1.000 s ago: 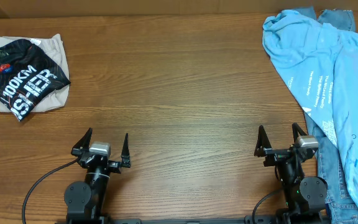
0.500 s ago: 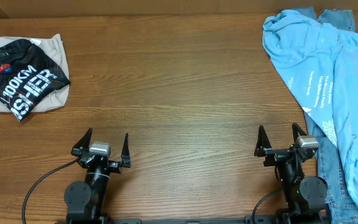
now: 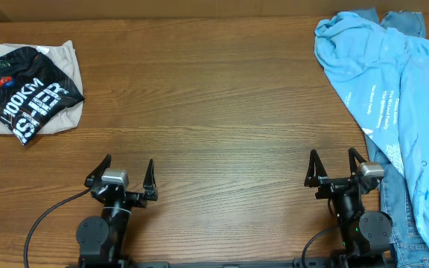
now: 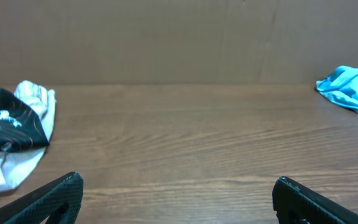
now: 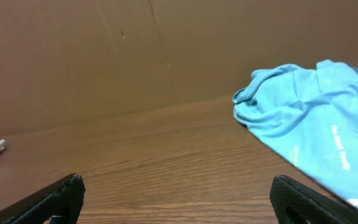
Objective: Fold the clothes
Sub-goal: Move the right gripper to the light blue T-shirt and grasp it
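Observation:
The clothes, a light sky-blue T-shirt (image 3: 393, 82) with small white print, lie crumpled along the table's right side, from the far right corner down toward the front edge. The right wrist view shows the T-shirt (image 5: 316, 118) ahead and to the right; in the left wrist view a corner of the T-shirt (image 4: 353, 90) shows far right. My left gripper (image 3: 127, 173) stands open near the front edge at the left, with nothing between its fingers. My right gripper (image 3: 335, 167) is open too, just left of the shirt, apart from it.
Darker blue jeans (image 3: 395, 216) lie under the T-shirt at the right edge. A folded black shirt with white lettering (image 3: 24, 93) rests on a beige garment (image 3: 65, 56) at the far left. A brown cardboard wall (image 4: 179, 37) stands behind the wooden table (image 3: 214, 104).

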